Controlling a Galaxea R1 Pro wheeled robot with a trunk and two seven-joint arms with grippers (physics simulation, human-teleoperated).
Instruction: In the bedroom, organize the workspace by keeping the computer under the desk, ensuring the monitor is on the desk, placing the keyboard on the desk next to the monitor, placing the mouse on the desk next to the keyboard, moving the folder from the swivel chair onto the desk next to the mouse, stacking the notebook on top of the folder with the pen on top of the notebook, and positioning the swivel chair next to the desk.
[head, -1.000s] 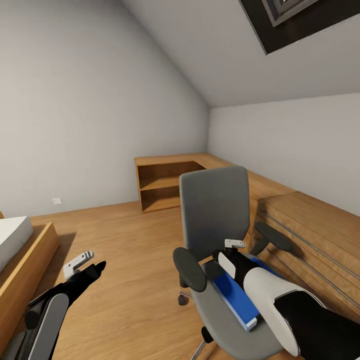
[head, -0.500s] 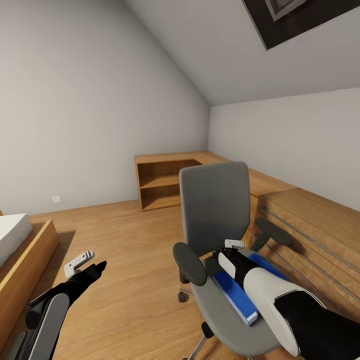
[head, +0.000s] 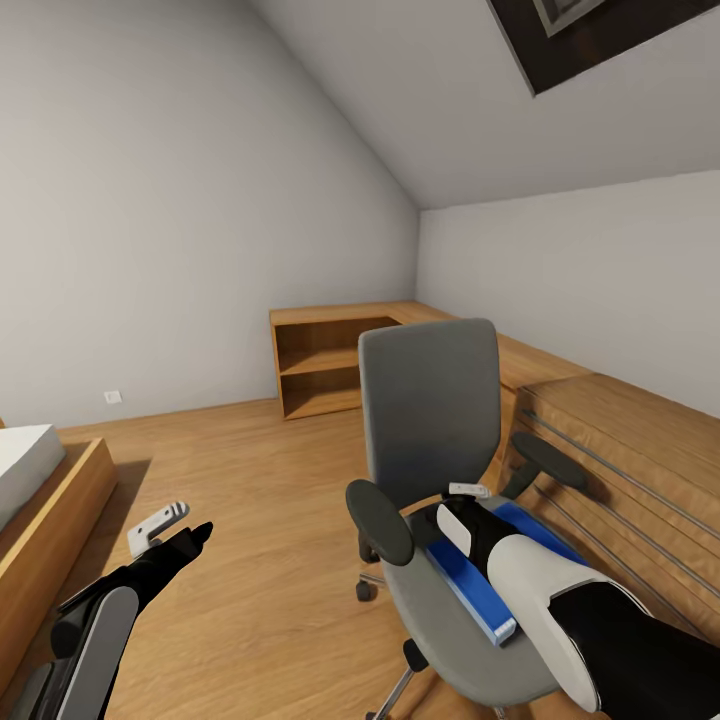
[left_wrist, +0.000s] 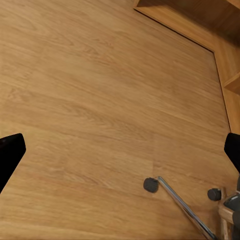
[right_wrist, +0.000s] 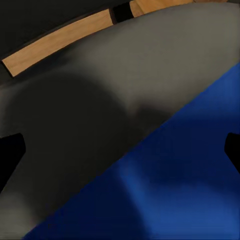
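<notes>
Folder (head: 478, 584) lies on the swivel chair (head: 430, 420) seat, right under your right claw (right_wrist: 120, 150), whose fingers are spread wide with nothing held; lifting and carrying it to the desk remain. Left claw (head: 165, 528) hangs wide open over floor (left_wrist: 100, 100), and armrests flank your right claw.
</notes>
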